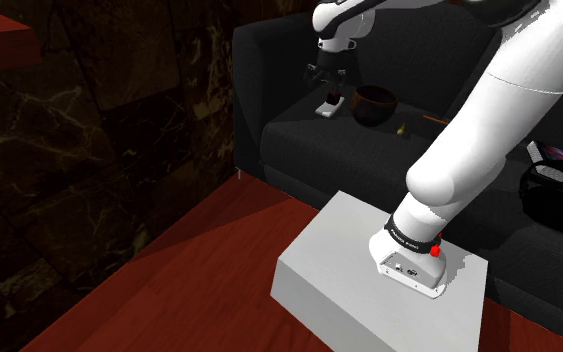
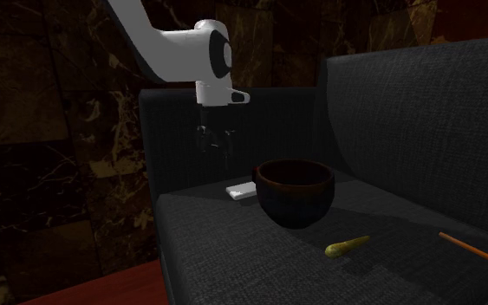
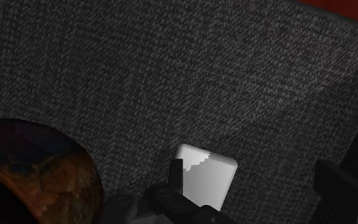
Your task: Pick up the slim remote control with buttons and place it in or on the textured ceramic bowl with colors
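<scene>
The white stand [image 1: 359,270] sits closest, and from it the arm [image 1: 489,110] reaches to the dark sofa [image 2: 224,247]. There the pincer [image 2: 215,141] hangs released, fingers apart, right above the remote [image 2: 240,189] without touching it. The pale remote lies flat on the sofa near its armrest [image 2: 172,147] end, just beside the dark bowl [image 2: 295,192] but apart from it. By my reading nothing of the task is done yet beyond lining up: the descent, the grasp, the lift and the short carry over the bowl's rim all remain.
</scene>
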